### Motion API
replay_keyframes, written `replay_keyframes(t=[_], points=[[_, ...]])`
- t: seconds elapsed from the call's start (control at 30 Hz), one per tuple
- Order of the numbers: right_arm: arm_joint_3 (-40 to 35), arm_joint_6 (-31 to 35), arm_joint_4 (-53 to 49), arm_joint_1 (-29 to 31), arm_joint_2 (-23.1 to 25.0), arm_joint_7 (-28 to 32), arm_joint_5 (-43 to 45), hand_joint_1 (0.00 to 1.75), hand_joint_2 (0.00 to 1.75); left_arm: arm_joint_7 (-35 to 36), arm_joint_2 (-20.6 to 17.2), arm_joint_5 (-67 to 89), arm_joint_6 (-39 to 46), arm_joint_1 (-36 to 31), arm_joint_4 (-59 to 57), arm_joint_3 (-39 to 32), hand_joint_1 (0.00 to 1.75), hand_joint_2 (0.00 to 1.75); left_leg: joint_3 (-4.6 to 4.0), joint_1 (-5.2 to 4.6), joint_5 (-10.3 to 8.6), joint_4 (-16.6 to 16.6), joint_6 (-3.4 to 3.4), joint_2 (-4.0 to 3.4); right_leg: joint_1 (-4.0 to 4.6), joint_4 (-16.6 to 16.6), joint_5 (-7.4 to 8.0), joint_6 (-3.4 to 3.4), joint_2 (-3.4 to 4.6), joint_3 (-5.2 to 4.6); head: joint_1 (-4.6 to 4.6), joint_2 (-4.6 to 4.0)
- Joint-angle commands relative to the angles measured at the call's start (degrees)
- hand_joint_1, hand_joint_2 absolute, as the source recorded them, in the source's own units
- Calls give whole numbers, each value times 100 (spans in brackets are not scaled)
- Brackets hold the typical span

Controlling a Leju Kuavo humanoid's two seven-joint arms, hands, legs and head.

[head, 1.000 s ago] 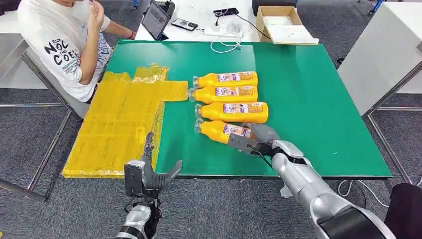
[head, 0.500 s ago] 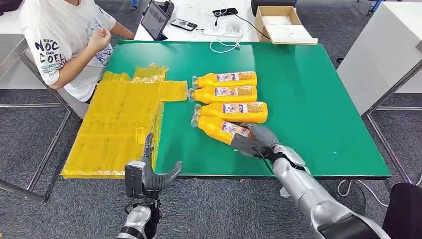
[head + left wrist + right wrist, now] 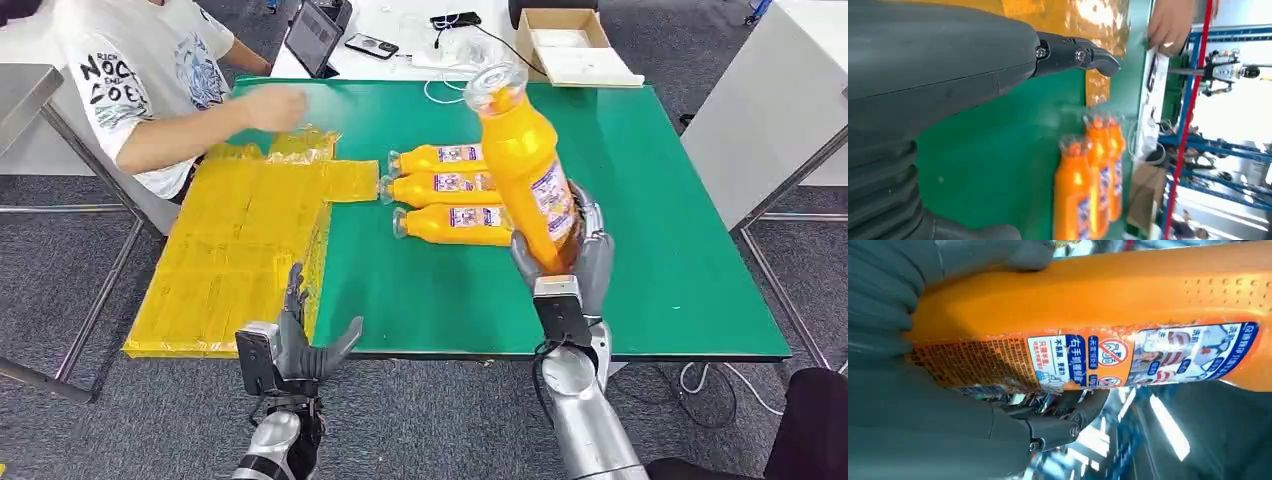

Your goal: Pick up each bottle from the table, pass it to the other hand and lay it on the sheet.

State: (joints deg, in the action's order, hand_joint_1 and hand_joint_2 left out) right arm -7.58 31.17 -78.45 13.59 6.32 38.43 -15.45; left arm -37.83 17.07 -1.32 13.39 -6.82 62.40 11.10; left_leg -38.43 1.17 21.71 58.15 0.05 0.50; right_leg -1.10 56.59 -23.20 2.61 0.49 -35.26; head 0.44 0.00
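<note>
My right hand (image 3: 572, 262) grips an orange bottle (image 3: 524, 165) by its lower end and holds it nearly upright above the green table (image 3: 650, 200), cap up. Up close, the bottle (image 3: 1108, 315) and its blue and white label lie against the dark fingers (image 3: 1058, 427). Three more orange bottles (image 3: 455, 190) lie side by side on the table, caps to the left; the left wrist view has them too (image 3: 1090, 185). A yellow sheet (image 3: 245, 250) covers the table's left part. My left hand (image 3: 295, 345) is open, raised well above the table's near edge, holding nothing.
A person in a white shirt (image 3: 150, 70) sits at the far left and reaches a hand (image 3: 275, 105) over the sheet's far end. A tablet (image 3: 318, 35), a phone (image 3: 371, 48), cables and a cardboard box (image 3: 572, 45) lie beyond the table. A white table (image 3: 770, 110) stands to the right.
My right hand has lifted the nearest bottle off the table and turned it from lying to nearly upright. The person's arm has stretched out over the sheet. My left hand has hardly moved.
</note>
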Motion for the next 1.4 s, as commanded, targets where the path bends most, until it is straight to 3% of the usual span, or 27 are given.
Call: replay_keyframes(t=[0.03, 0.47, 0.57, 0.77, 0.9, 1.4], points=[[136, -148, 55, -189, 81, 41, -180, 175, 175, 517, -111, -907, -1153, 86, 762, 441, 0, 175, 32, 0, 16, -1, 4, -7, 5, -2, -14, -15, -2, 32, 0, 0], [136, -148, 55, -189, 81, 41, -180, 175, 175, 517, -111, -907, -1153, 86, 762, 441, 0, 175, 17, 0, 7, -3, 3, -7, 6, -3, -6, -7, 1, 16, 0, 0], [-354, -649, 645, -211, 72, -73, -661, 175, 175, 595, -233, -1183, -1779, 83, 1001, 638, 0, 175, 33, 1, 13, -5, 4, -11, 8, -6, -10, -13, 2, 32, 0, 0], [-1164, -401, 2376, 48, 453, 150, -1161, 175, 175, 795, -212, -1302, -2067, -32, 987, 816, 0, 175, 60, 4, 22, -13, 1, -34, 14, -14, -11, -20, 24, 52, 0, 0], [-1365, -348, 2940, 274, 631, 152, -1201, 175, 175, 871, -194, -1348, -2190, -108, 801, 893, 0, 175, 30, 8, 12, -7, -1, -18, 15, -7, -7, -12, 11, 26, 2, 0], [-1858, -300, 3841, 663, 927, 5, -1402, 175, 175, 1046, -181, -1405, -2390, -205, 608, 1096, 0, 175, 25, 4, 11, -6, -1, -11, 11, -3, -10, -12, 2, 21, 0, 0]])
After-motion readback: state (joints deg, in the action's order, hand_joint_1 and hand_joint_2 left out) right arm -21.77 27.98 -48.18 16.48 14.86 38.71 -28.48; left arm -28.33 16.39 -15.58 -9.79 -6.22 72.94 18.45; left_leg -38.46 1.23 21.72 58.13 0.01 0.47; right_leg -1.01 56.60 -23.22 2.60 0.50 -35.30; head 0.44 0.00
